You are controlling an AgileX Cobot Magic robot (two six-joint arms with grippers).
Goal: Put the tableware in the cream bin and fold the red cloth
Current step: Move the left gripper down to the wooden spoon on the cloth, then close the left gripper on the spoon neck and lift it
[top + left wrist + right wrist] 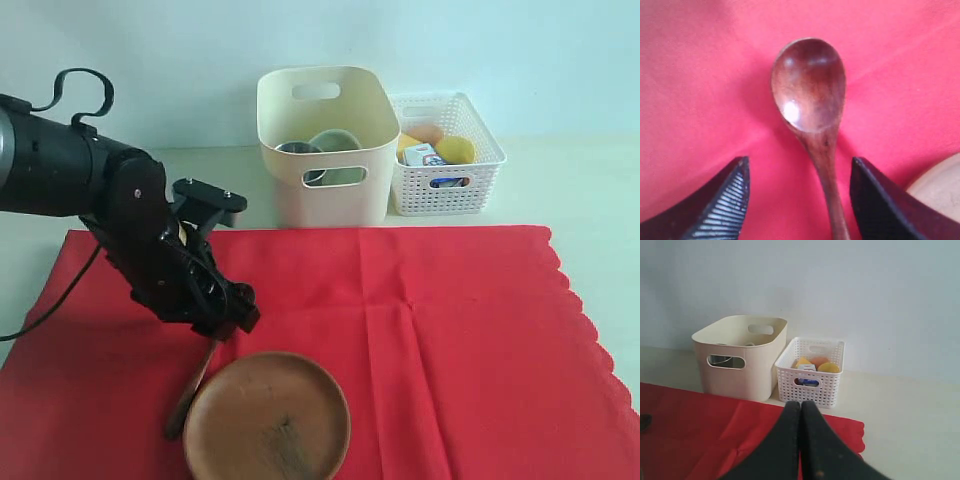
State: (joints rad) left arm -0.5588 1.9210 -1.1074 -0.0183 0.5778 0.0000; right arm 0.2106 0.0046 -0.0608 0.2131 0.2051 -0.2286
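Observation:
A dark wooden spoon [812, 105] lies on the red cloth [430, 330] beside the round brown plate [267, 417]. My left gripper [799, 172] is open low over the cloth, one finger on each side of the spoon's handle, not touching it. In the exterior view the left gripper [228, 318] covers the spoon's bowl end; the spoon's handle [190, 393] runs along the plate's left rim. The cream bin [325, 143] at the back holds the pale bowl [336, 152] and the steel cup [300, 156]. My right gripper [800, 406] is shut on nothing, away from the cloth's middle.
A white lattice basket [443, 155] with a lemon [455, 150], other food and a milk carton [424, 155] stands right of the cream bin. The cloth's scalloped edge [590, 320] is on the right. Pale table surface surrounds the cloth.

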